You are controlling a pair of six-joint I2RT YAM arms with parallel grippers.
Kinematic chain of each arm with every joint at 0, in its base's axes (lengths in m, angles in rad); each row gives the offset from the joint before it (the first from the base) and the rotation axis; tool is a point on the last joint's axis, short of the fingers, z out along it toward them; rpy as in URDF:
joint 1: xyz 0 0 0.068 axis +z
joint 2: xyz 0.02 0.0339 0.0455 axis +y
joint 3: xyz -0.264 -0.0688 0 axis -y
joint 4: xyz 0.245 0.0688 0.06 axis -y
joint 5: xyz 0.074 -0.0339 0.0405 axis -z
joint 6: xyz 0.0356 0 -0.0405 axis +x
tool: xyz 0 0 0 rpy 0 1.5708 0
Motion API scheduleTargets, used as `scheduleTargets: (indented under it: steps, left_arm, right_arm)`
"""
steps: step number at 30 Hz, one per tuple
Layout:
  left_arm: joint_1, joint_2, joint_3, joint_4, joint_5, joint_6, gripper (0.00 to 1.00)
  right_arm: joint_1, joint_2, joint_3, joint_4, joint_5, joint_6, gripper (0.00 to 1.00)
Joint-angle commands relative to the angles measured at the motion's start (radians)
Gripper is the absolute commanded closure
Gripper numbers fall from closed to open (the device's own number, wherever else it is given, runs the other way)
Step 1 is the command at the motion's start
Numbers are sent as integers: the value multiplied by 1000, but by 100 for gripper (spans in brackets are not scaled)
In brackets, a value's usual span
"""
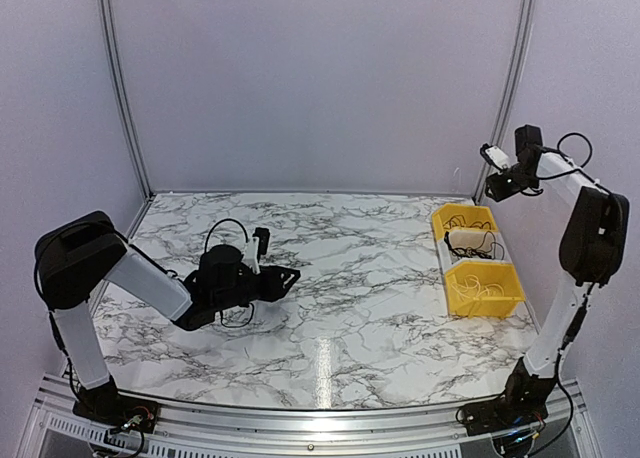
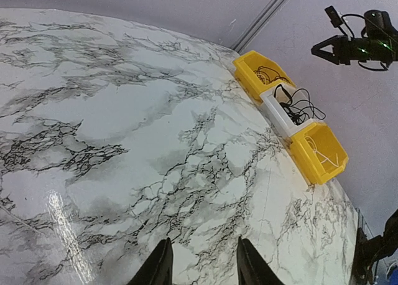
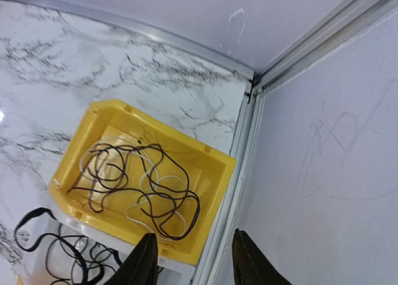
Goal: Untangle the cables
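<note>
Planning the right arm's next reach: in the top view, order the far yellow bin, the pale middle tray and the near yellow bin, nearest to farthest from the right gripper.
1. Far yellow bin, under the right gripper.
2. Pale middle tray, between both bins.
3. Near yellow bin, front end of the row.

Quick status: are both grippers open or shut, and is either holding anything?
Left gripper: open, holding nothing.
Right gripper: open, holding nothing, above the cables in the yellow bin.

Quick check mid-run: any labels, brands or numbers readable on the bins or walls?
None readable. The yellow bins show no labels; faint scratches on the right wall form no letters.
</note>
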Motion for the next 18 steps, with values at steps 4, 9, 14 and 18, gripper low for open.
scheduleTargets:
  steps: [4, 9, 14, 18]
  left_arm:
    - [33, -231, 67, -352, -62, 23, 54]
    - [74, -382, 189, -747, -171, 94, 42]
    - [103, -459, 348, -1097, -296, 225, 23]
    - [136, -514, 408, -1175, -380, 274, 1]
  right_arm:
    - [20, -346, -299, 108, -371, 78, 55]
    - [87, -579, -509, 232, -397, 169, 36]
    - [168, -776, -676, 420, -396, 274, 2]
    - [223, -844, -706, 479, -389, 341, 1]
